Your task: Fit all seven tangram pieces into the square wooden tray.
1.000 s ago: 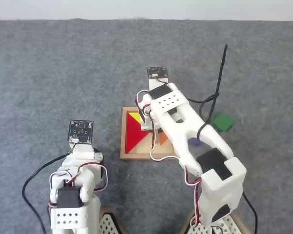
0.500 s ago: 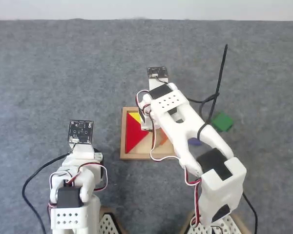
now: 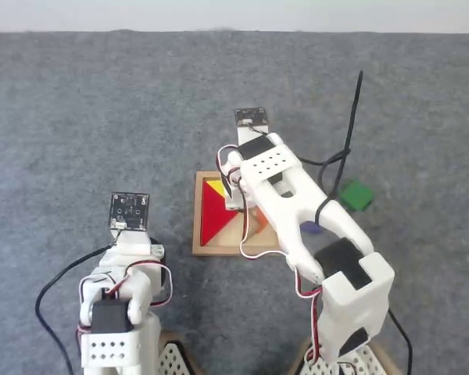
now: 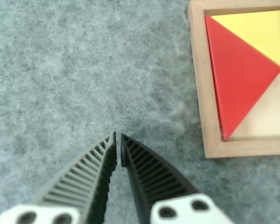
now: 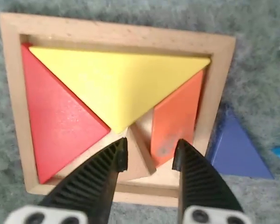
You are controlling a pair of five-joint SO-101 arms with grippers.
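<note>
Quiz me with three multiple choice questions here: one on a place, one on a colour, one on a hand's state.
1. Where is the blue triangle? A in the tray; B on the carpet beside the tray; C stacked on yellow.
2. Which colour is missing from the tray? A red; B yellow; C green.
3. The left hand is: A shut, empty; B open; C holding a piece.
Key: B, it lies outside the rim; C, the green square sits on carpet; A, its jaws meet over bare carpet.
</note>
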